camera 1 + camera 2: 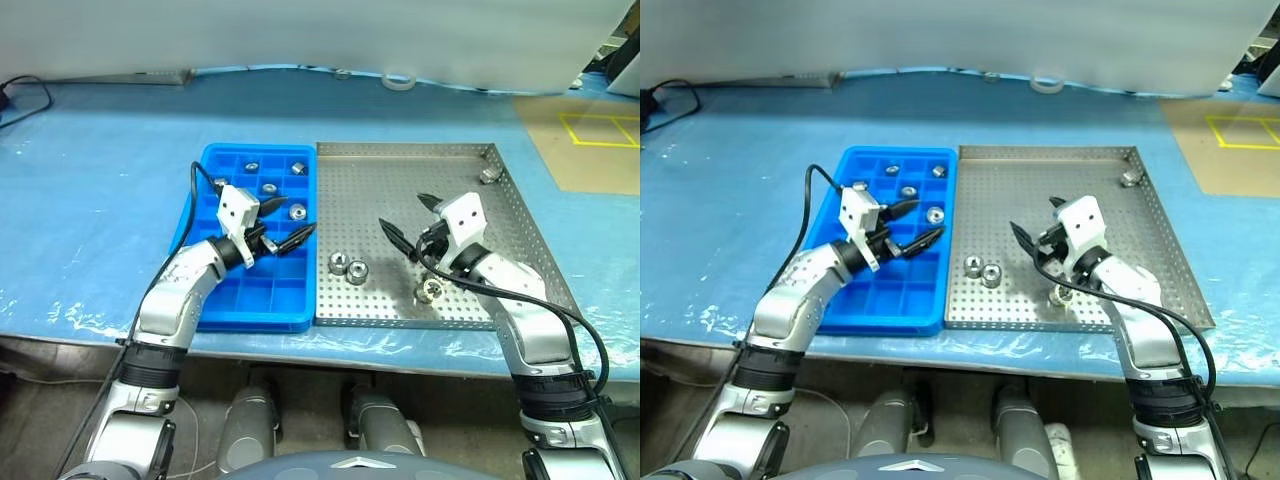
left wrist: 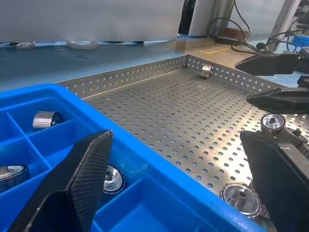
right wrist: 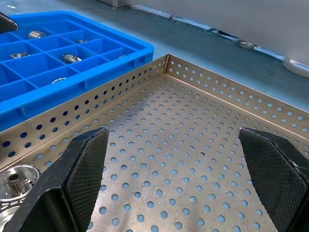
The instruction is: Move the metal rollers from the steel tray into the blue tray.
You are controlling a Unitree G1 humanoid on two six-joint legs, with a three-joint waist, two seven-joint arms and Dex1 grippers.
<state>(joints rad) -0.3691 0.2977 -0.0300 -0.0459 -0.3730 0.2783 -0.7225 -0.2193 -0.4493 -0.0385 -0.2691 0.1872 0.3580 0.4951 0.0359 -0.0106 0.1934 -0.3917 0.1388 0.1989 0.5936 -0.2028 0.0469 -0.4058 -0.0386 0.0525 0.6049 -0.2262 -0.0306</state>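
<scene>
Both claws released: left claw (image 1: 285, 228) over blue tray (image 1: 215, 298); right claw (image 1: 410, 222) over steel tray (image 1: 520, 215).
Risk: metal rollers (image 1: 348, 267) touch; grabbing one likely knocks the other away.

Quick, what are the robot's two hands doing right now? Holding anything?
Left gripper: open, holding nothing, over the blue tray.
Right gripper: open, holding nothing, over the steel tray.

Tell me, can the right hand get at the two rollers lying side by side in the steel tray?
Probably yes. The right hand is open and hangs above the steel tray, with bare tray between it and the two rollers.
</scene>
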